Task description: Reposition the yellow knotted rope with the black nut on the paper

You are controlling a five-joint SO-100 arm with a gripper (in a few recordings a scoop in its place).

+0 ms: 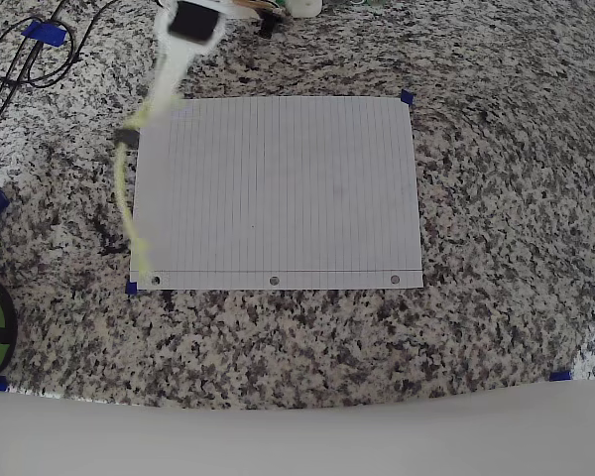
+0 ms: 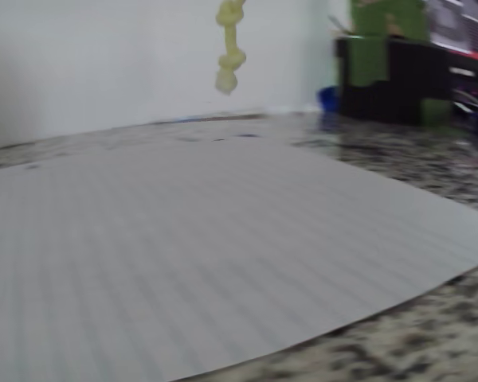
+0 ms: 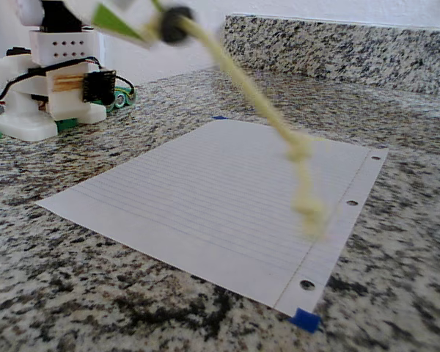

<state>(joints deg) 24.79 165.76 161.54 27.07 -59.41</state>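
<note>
Pale yellow knotted rope (image 3: pixel 279 125) hangs in the air, motion-blurred, from the gripper (image 3: pixel 158 26) clamped on its upper end by the black nut (image 3: pixel 177 24), so it may swing and settle off the paper (image 3: pixel 205 191) edge

arm: raised, reaching forward | hand (image 3: pixel 158 22): aloft, clamped, blurred

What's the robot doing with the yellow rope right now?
Jaws hard to make out; rope hangs from the gripper, swinging, blurred. Lower knot above the paper's hole-punched edge. Paper bare, nothing in the way.
</note>
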